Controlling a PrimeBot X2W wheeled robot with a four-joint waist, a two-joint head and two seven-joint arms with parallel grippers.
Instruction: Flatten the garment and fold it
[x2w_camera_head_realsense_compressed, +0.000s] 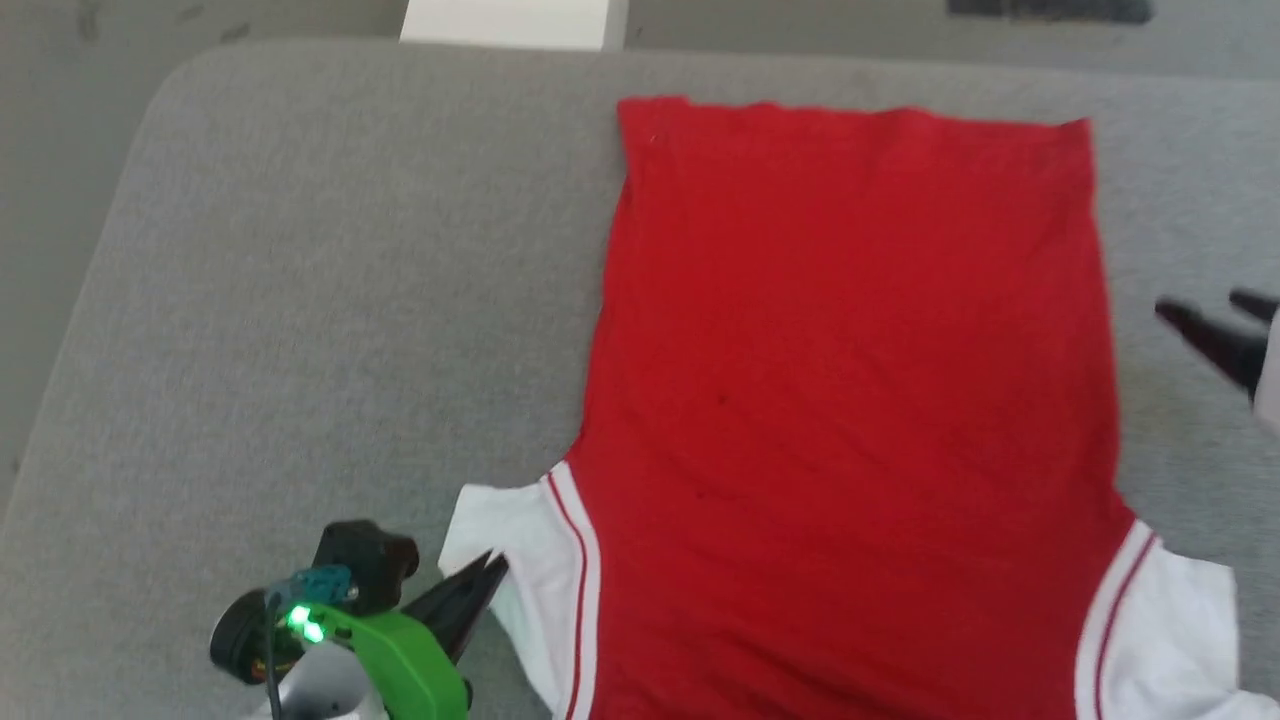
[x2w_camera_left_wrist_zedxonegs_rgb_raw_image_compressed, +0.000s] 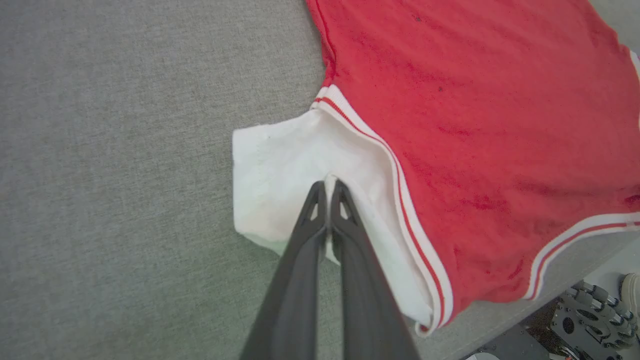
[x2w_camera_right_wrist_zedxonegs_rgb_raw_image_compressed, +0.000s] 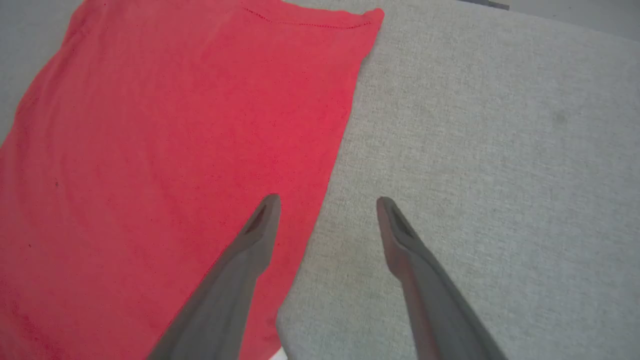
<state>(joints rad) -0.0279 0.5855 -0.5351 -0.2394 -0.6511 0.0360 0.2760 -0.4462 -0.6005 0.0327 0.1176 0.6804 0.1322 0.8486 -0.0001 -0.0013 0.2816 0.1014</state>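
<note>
The red garment (x2w_camera_head_realsense_compressed: 850, 380) lies spread flat on the grey table, plain red side up, hem at the far end; its letters and number are hidden. Its white sleeves with thin red stripes reach out at the near left (x2w_camera_head_realsense_compressed: 520, 570) and near right (x2w_camera_head_realsense_compressed: 1180, 630). My left gripper (x2w_camera_head_realsense_compressed: 490, 568) is shut on the left sleeve's fabric (x2w_camera_left_wrist_zedxonegs_rgb_raw_image_compressed: 280, 185), pinching a small raised fold of it between the fingertips (x2w_camera_left_wrist_zedxonegs_rgb_raw_image_compressed: 316, 192). My right gripper (x2w_camera_head_realsense_compressed: 1215, 315) hovers open beside the garment's right edge (x2w_camera_right_wrist_zedxonegs_rgb_raw_image_compressed: 330, 165), with one finger (x2w_camera_right_wrist_zedxonegs_rgb_raw_image_compressed: 265, 220) over the red cloth (x2w_camera_right_wrist_zedxonegs_rgb_raw_image_compressed: 165, 150) and the other over bare table.
The grey padded table (x2w_camera_head_realsense_compressed: 330, 300) has wide free room left of the garment and a strip on the right. Its near edge (x2w_camera_left_wrist_zedxonegs_rgb_raw_image_compressed: 575, 270) runs close to the collar end, with robot hardware (x2w_camera_left_wrist_zedxonegs_rgb_raw_image_compressed: 590, 310) below. A white box (x2w_camera_head_realsense_compressed: 505, 22) stands beyond the far edge.
</note>
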